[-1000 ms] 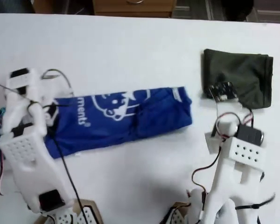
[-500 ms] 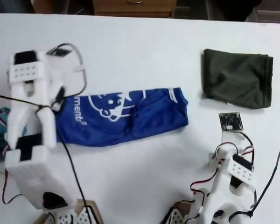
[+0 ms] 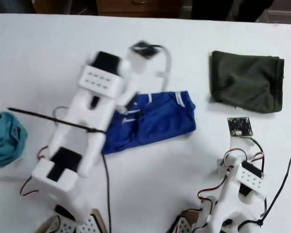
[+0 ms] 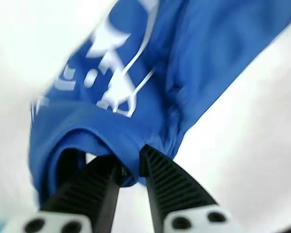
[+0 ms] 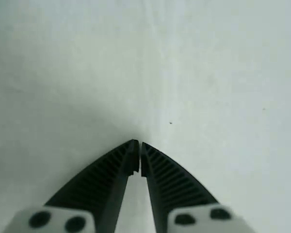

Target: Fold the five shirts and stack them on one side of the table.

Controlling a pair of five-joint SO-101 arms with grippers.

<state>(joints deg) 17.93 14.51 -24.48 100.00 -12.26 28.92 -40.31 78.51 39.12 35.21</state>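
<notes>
The right gripper (image 5: 137,151) is nearest. Its ribbed black fingers (image 5: 170,180) are pressed tip to tip with nothing between them, above the smooth white table (image 5: 199,58). Its blocky white plastic arm (image 3: 241,187) stands at the near right edge, trailing thin wires.

The left arm (image 3: 82,131), also white and boxy, lies on a diagonal from the near left corner toward the middle. The left gripper (image 4: 130,162) is clamped on a bunched fold of the blue shirt (image 4: 208,53), the cloth pinched between the ribbed pads.

The blue shirt (image 3: 157,119) is soft, wrinkled fabric with white print. It lies mid-table as a rumpled band.

A teal shirt (image 3: 5,138) sits in a crumpled lump at the left edge.

Farther off on the right, apart from the blue one, a dark green shirt (image 3: 247,87) lies folded in a flat rectangle.
</notes>
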